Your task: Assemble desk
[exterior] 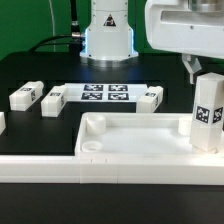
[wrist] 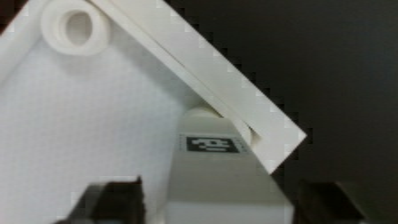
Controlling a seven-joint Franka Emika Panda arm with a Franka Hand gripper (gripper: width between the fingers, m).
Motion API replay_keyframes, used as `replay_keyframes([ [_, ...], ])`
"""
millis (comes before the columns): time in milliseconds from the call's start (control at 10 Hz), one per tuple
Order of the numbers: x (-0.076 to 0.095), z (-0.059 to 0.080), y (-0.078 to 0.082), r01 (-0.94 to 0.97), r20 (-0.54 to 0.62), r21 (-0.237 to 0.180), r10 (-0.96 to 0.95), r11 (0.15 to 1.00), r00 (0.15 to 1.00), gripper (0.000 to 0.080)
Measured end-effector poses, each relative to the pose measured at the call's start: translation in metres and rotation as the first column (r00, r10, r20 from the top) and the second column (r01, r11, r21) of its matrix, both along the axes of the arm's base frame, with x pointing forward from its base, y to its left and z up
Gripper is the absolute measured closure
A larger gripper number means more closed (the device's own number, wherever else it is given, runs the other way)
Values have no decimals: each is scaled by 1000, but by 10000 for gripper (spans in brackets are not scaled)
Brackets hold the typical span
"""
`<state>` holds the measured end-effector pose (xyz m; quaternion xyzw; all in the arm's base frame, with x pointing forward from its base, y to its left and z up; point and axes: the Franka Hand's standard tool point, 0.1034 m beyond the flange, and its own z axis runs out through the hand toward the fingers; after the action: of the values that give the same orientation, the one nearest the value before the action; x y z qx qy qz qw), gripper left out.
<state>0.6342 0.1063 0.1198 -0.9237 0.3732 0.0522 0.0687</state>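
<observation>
The white desk top (exterior: 140,135) lies in the front middle, rim up, with a round socket (exterior: 92,146) at its near-left corner. My gripper (exterior: 198,74) reaches down over its corner on the exterior view's right and is opening around a white tagged leg (exterior: 208,112), which stands upright there. In the wrist view the leg (wrist: 222,165) sits between my fingers (wrist: 111,203), over the desk top (wrist: 89,120) beside its rim (wrist: 205,75), with a socket (wrist: 75,28) farther off. Three more legs lie behind: two (exterior: 24,97) (exterior: 53,99) on the left, one (exterior: 152,96) on the right.
The marker board (exterior: 105,93) lies behind the desk top, in front of the robot base (exterior: 108,35). A long low white rail (exterior: 40,166) runs along the table's front, against the desk top's near side.
</observation>
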Motion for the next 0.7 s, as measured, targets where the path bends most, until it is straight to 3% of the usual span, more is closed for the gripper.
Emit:
replay_keyframes([
  [100, 0, 0, 0, -31, 7, 1, 31, 1000, 1000, 220],
  [200, 0, 0, 0, -99, 18, 3, 99, 995, 995, 164],
  [500, 0, -1, 0, -320, 57, 5, 319, 948, 946, 154],
  [700, 2, -3, 0, -519, 103, -32, 519, 854, 849, 151],
])
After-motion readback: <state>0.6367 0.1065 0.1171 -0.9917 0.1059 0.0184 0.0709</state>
